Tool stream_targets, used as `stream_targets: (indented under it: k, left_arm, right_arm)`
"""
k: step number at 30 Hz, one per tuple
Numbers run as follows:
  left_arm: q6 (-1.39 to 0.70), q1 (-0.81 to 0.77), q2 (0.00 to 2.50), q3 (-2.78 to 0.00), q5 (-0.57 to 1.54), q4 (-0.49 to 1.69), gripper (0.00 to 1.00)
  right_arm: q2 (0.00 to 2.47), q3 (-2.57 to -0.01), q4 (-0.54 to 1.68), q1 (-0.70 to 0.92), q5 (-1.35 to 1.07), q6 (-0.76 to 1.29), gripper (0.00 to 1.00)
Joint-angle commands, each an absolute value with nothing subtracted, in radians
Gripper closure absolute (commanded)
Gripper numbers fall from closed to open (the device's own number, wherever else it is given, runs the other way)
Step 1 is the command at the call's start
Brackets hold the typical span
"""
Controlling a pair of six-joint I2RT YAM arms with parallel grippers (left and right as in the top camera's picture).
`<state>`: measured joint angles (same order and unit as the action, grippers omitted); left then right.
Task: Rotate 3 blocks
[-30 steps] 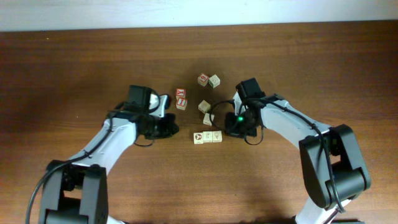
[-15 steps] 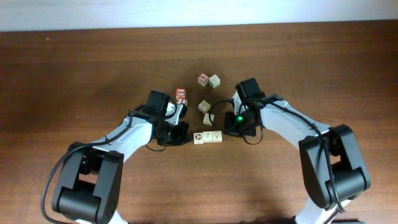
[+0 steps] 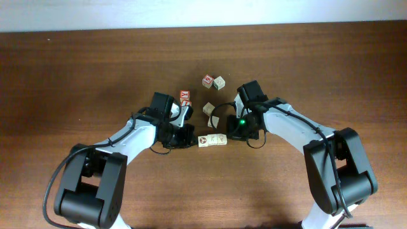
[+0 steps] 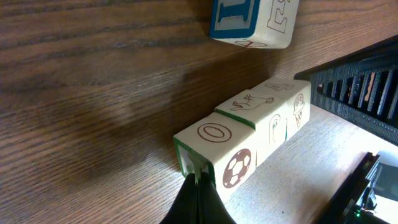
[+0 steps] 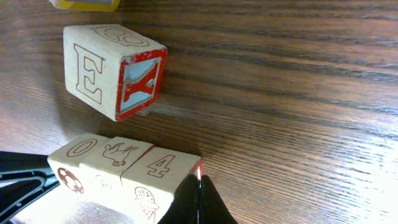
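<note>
Row of blocks: three pale wooden cubes are set side by side and touching, just below the centre of the overhead frame, on the brown wooden surface.
Left tool: the fingers are pressed together and closed on nothing. The tip is laid against the green-framed face of the end cube marked O, at the bottom centre of the left wrist view.
Right tool: it is likewise closed, with nothing gripped. The tip is set against the corner of the cube marked 4, at the other end of the row.
Middle cube: an animal outline is printed on its top face.
E block: it is placed apart from the row, at the upper left of the right wrist view, with a red-framed Y face turned toward the camera.
Pair of blocks: they are seen close together, above centre in the overhead frame.
Red-faced block: it is found left of the pair and is partly covered by the left arm.
</note>
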<state>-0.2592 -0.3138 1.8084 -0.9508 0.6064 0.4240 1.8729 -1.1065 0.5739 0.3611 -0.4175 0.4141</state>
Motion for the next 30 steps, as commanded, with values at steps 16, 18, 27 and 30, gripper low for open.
stream_targets:
  k: [16,18,27,30]
  left_arm:
    - [-0.269,-0.313,1.818,-0.957,0.622,0.414,1.0]
    - [-0.269,-0.313,1.818,-0.957,0.623,0.413,1.0]
    - [-0.27,-0.313,1.818,-0.957,0.622,0.414,1.0]
    - [-0.27,-0.313,1.818,-0.957,0.623,0.413,1.0]
  right_arm:
    - [1.733,-1.171,0.597,0.491,-0.459,0.414,0.96]
    - [1.733,-1.171,0.594,0.509,-0.45,0.427,0.96]
    - [1.733,-1.195,0.594,0.601,-0.383,0.466,0.96]
    - [1.734,-1.196,0.593,0.63,-0.355,0.481,0.96]
